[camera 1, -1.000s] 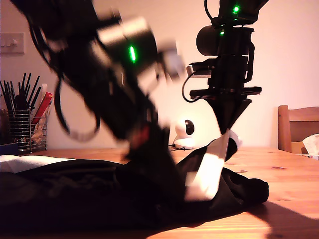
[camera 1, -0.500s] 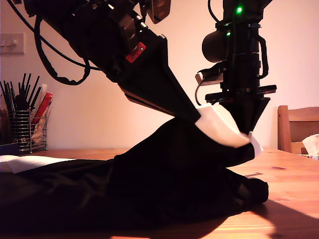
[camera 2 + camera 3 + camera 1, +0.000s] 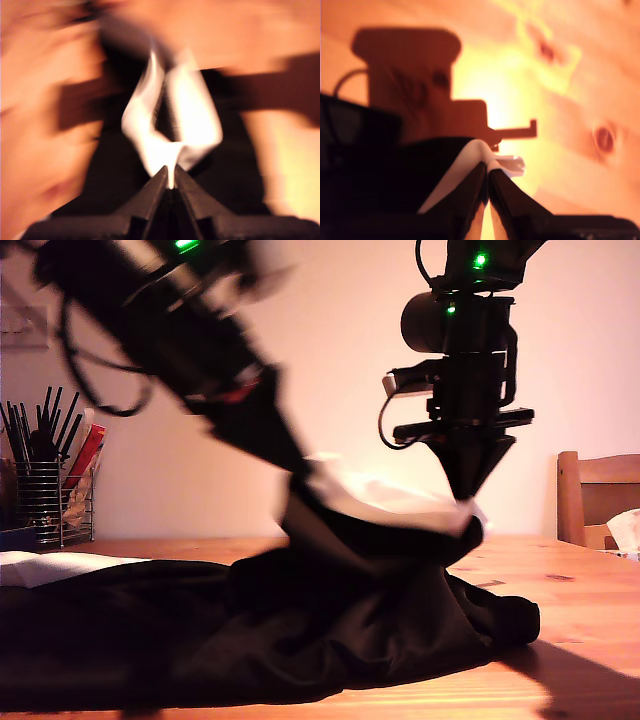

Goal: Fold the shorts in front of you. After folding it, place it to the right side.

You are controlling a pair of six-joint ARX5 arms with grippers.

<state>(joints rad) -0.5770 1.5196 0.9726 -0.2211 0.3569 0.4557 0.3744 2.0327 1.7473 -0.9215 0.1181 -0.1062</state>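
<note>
- The shorts (image 3: 300, 630) are black, soft and heavily rumpled, with a broad white hem band (image 3: 400, 502).
- Most of the cloth lies heaped on the wooden table (image 3: 590, 640), spreading from the exterior view's left edge past the middle.
- One part is pulled up off the heap into a ridge; the white band runs along its top, slung between the two tools.
- My first tool (image 3: 171, 186) is pinched together on a fold of white band (image 3: 172, 125); the band fans out beyond its tips, with black cloth (image 3: 115, 175) below. This wrist view is badly smeared.
- My second tool (image 3: 487, 172) is likewise clamped on the hem: a sliver of white band (image 3: 507, 164) sticks out past the tips, and black cloth (image 3: 385, 170) hangs to one side.
- In the exterior view, one arm (image 3: 190, 350) slants down from the upper left, blurred, and meets the raised cloth near the middle.
- The other arm (image 3: 470, 370) hangs straight down at that view's right, its pointed tip at the band's right end.
- The wrist views do not settle which arm is which.
- Behind the table, at the exterior view's left, a wire holder (image 3: 45, 495) carries dark utensils; a wooden chair (image 3: 598, 495) stands at its right edge.
</note>
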